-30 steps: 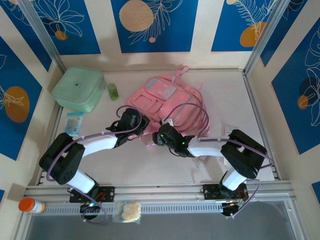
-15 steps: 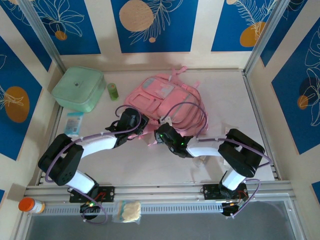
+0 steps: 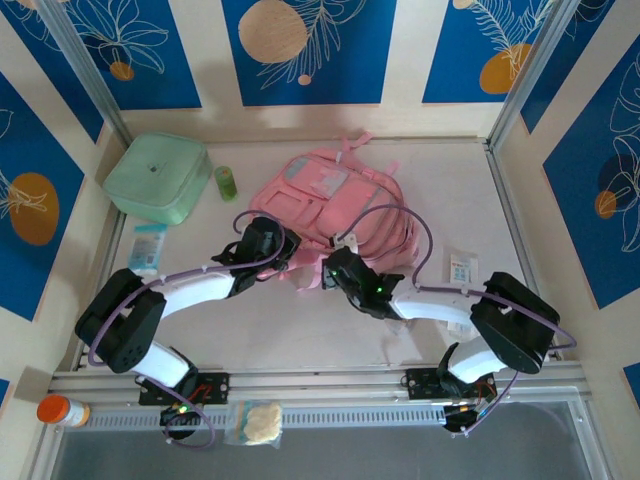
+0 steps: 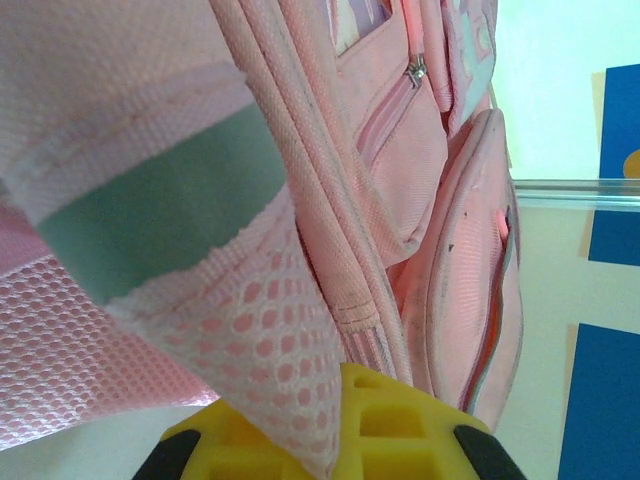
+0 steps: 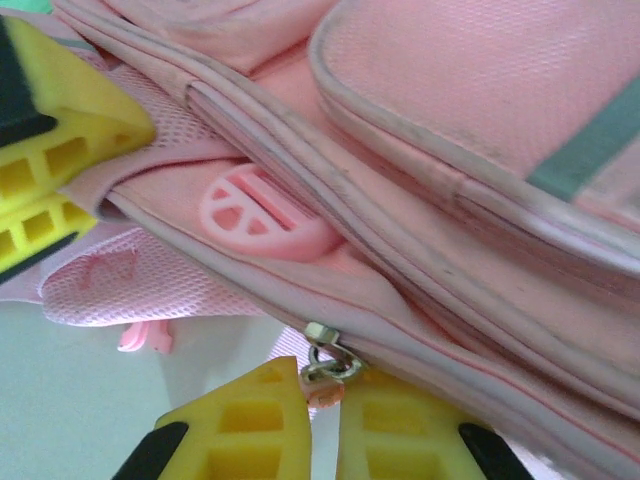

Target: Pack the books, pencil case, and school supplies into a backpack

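Pinching the zipper pull [image 5: 322,368] in the closed right gripper [image 5: 320,405], and clamping the closed left gripper [image 4: 338,440] on mesh at the near edge of the backpack [image 3: 330,200]. Judging by this, only opening the bag, with no packing visibly done: leaving the white-and-blue packet [image 3: 459,268] lying loose at right, beside the backpack lying mid-table toward the far side.

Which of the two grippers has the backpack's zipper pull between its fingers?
The right gripper: it is shut on the metal zipper pull. The left gripper instead clamps mesh fabric of the backpack.
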`<state>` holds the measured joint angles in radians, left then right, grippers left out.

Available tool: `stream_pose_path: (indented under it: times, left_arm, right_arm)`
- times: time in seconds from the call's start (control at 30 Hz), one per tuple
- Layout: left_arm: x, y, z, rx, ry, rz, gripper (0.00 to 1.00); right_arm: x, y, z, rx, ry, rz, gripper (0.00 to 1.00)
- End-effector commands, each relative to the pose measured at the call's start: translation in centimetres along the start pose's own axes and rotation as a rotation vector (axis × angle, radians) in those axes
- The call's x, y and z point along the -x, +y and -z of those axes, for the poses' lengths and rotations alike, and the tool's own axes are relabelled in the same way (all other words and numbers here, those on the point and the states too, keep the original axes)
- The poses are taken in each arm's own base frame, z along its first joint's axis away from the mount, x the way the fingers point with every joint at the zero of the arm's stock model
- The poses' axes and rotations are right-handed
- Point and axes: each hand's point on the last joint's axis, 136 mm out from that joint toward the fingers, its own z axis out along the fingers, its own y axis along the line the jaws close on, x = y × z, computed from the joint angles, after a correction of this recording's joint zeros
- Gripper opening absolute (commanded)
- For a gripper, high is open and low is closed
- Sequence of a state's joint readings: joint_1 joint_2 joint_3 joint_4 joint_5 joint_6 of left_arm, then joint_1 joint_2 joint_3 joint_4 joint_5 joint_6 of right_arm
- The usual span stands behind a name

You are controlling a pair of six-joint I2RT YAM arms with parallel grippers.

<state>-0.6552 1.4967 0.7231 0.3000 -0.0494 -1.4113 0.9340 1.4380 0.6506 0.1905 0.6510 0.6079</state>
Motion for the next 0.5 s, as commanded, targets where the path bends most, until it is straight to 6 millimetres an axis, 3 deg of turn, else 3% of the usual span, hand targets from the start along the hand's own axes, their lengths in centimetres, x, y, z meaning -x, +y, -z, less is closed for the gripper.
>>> stream_pose_path:
  times: [0.0, 0.13, 0.33, 0.4, 0.47]
  left_arm:
    - [1.8, -3.5, 1.2, -0.086, -0.058, -0.015, 0.00]
    - [2.5, -3.0, 1.1, -0.070, -0.070, -0.005, 0.00]
    - [4.5, -2.2, 0.9, -0.043, -0.092, 0.002, 0.00]
    - [4.8, -2.3, 0.7, -0.052, -0.083, 0.004, 0.00]
    - [4.7, -2.6, 0.6, -0.066, -0.070, 0.009, 0.00]
  right_arm:
    - [-0.3, -2.1, 0.7, -0.062, 0.009, -0.030, 0.00]
    - [-0.9, -2.8, 1.4, -0.068, 0.040, -0.027, 0.00]
    - [-2.8, -6.9, 2.9, -0.170, 0.128, -0.119, 0.00]
    - [-3.2, -6.9, 3.3, -0.143, 0.145, -0.101, 0.00]
    - [-3.2, -4.8, 3.3, -0.022, 0.169, -0.060, 0.00]
